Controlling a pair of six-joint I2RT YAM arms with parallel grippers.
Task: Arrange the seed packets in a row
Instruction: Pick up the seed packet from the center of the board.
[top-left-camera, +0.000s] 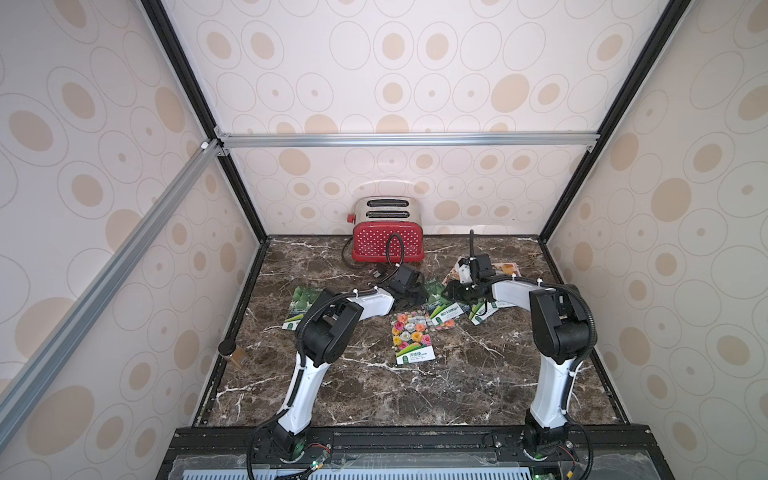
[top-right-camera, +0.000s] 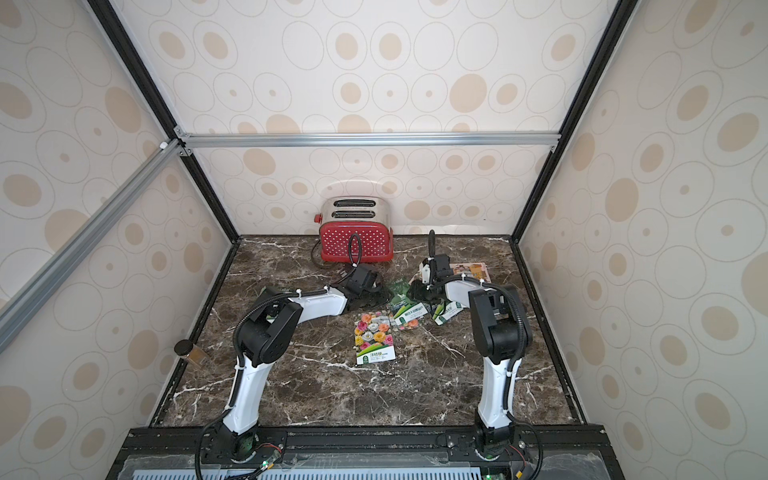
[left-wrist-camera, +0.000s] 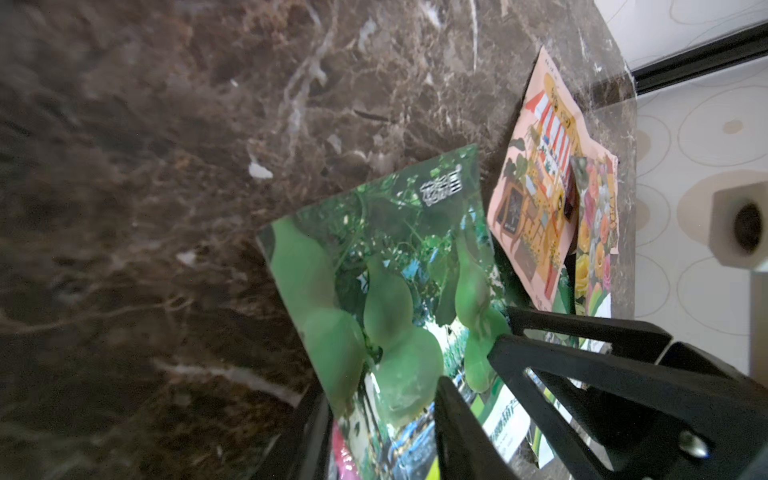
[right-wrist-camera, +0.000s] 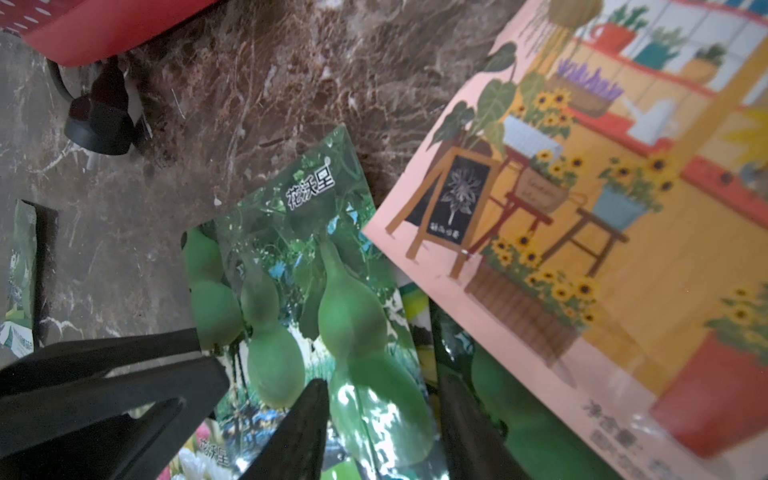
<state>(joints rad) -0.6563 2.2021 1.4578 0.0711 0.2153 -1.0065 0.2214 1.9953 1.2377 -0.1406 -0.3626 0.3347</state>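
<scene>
Marble tabletop (top-left-camera: 374, 395), just before the toaster (top-left-camera: 388, 245): your gourd packet (left-wrist-camera: 374, 291) points lengthwise at it, with left gripper (left-wrist-camera: 380, 390) and right gripper (right-wrist-camera: 382, 378) both straddling it, jaws apart.

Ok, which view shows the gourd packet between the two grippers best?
The left wrist view: the gourd packet's pictured part shows, its label end cut off. The right wrist view shows mainly its upper half; both top views show its white label end and some green above it.
</scene>
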